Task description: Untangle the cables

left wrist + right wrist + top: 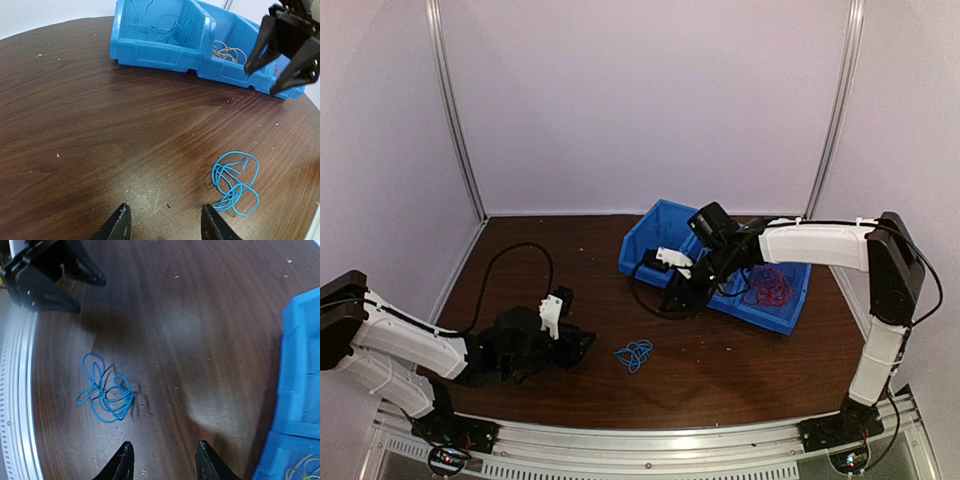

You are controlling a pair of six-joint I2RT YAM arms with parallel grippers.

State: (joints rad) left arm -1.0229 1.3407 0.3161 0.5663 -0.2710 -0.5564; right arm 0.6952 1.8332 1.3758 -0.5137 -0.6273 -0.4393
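A loose tangle of blue cables (633, 354) lies on the wooden table between the two arms; it also shows in the left wrist view (235, 182) and the right wrist view (105, 390). More cables sit in the blue bin (650, 240): red ones (772, 287), yellow ones (227, 51) and thin blue ones (165, 25). My left gripper (165, 220) is open and empty, low over the table just left of the tangle. My right gripper (162, 457) hangs open and empty beside the bin's front wall, above bare wood.
The bin (165, 50) stands at the back right of the table. A metal rail (15, 415) runs along the near edge. Pale walls close in the back and sides. A black robot cable (510, 260) loops over the table at the left.
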